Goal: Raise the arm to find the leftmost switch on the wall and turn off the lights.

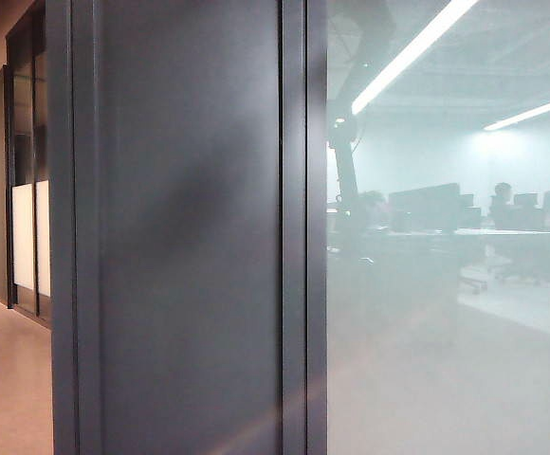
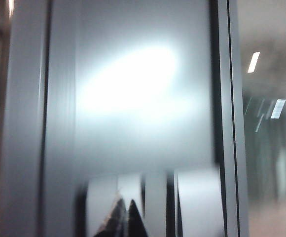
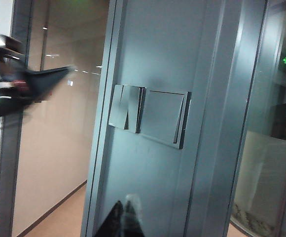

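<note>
The exterior view faces a grey wall panel (image 1: 190, 227) beside frosted glass (image 1: 446, 284); the glass reflects the arm (image 1: 346, 161), a dark blurred silhouette rising above the worktop (image 1: 503, 233) and monitors (image 1: 427, 204), ceiling lights (image 1: 412, 52) lit. A corridor floor (image 1: 5, 379) opens at the panel's left.

The right end effector (image 3: 125, 219) points at the switches (image 3: 150, 114) — narrow rockers beside one wide plate, untouched, its tips nearly together. The leftmost switch (image 3: 117, 106) sits nearest the panel edge.

The left end effector (image 2: 123, 219) hovers close before blurred pale switches (image 2: 153, 202); its tips look close, but blur hides the gap — I cannot tell.
</note>
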Available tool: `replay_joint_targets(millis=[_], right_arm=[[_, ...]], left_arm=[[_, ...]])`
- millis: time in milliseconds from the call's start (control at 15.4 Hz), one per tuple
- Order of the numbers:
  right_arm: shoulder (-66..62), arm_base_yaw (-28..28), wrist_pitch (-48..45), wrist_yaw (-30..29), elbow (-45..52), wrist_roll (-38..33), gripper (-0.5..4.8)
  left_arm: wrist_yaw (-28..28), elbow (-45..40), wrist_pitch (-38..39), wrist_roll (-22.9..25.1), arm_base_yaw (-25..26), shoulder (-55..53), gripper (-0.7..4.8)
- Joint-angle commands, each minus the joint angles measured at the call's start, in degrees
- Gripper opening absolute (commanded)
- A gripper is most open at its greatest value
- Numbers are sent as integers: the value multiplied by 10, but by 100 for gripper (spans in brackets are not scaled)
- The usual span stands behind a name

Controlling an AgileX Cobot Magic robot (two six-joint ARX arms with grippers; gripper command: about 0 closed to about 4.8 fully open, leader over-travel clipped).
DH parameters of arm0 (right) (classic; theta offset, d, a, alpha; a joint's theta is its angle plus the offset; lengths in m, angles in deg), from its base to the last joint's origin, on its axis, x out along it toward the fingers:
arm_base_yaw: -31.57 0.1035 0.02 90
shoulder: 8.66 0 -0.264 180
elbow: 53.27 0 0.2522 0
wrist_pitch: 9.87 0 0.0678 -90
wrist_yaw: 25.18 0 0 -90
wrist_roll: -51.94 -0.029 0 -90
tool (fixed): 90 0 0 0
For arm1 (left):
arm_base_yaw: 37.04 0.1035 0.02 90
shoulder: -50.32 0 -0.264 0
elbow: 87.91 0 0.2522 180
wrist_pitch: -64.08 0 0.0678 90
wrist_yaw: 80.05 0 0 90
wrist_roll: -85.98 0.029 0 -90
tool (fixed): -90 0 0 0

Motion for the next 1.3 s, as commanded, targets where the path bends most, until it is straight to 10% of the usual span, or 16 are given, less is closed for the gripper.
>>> replay_joint_targets(millis=[65, 324, 648, 973, 1297], right_arm=[[6, 0, -4, 1, -2, -3, -1], [24, 0, 36, 2, -2, -3, -1], [80, 0, 214, 71, -1, 50, -1], [199, 0, 416, 268, 50, 162, -1], [397, 0, 420, 408, 251, 165, -1]], left_arm=[[8, 1, 190, 78, 0, 58, -5], [21, -24, 327, 109, 0, 147, -5], [69, -238, 269, 110, 0, 339, -6], [77, -382, 271, 88, 0, 447, -6], [73, -562, 231, 6, 0, 528, -6]])
